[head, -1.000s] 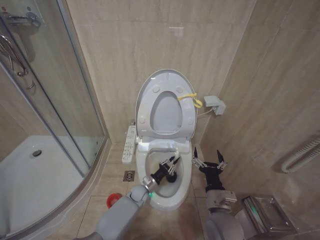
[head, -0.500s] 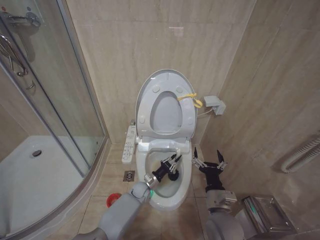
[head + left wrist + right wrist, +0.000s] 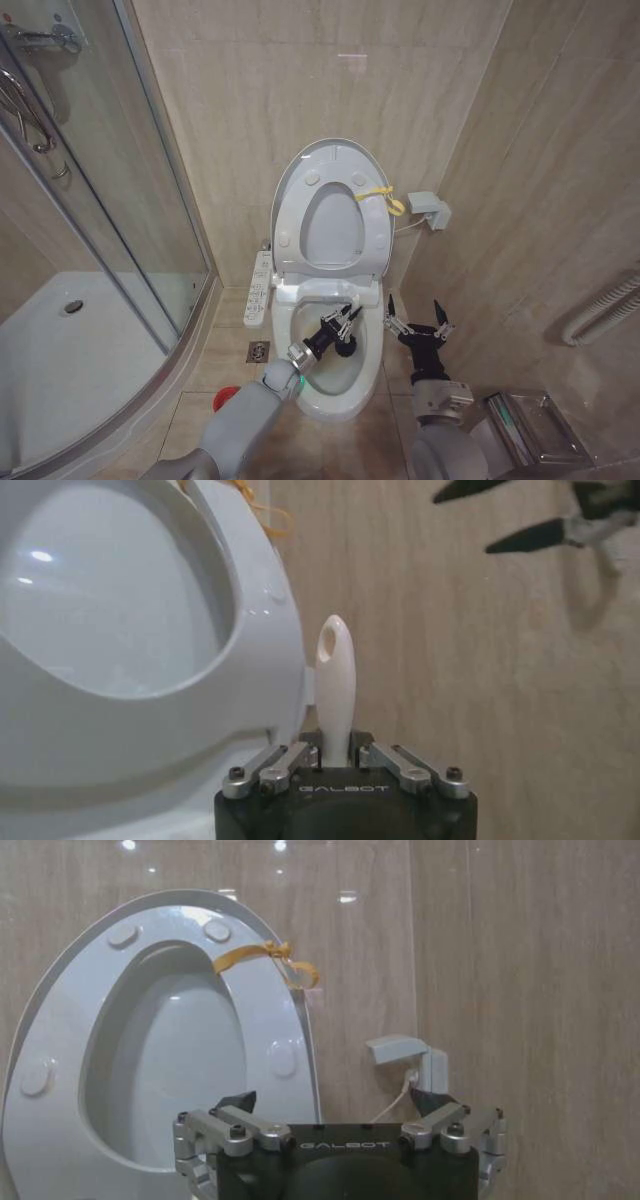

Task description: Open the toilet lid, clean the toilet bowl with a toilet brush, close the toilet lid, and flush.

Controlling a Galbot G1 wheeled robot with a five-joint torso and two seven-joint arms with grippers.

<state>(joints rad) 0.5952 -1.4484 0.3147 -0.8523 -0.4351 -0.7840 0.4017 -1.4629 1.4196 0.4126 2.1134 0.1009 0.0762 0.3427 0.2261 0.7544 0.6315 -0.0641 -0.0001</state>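
Left gripper (image 3: 343, 326) clamped on thin white-handled toilet brush (image 3: 331, 682), head down in white ceramic bowl (image 3: 372, 355); right gripper (image 3: 417, 325) spread, idle beside.

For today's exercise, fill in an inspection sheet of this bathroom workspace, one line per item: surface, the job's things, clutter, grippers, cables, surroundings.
Surface: beige tiled floor, with a small drain beside the toilet.
Job's things: toilet lid upright against the wall, yellow strap at its rim; toilet bowl uncovered; toilet brush handle clamped in the left gripper, over the bowl.
Clutter: red cup on the floor at the robot's left.
Grippers: left gripper shut on the brush; right gripper open, beside the bowl.
Cables: white cord below the wall box.
Surroundings: glass shower enclosure, control panel, tiled walls.
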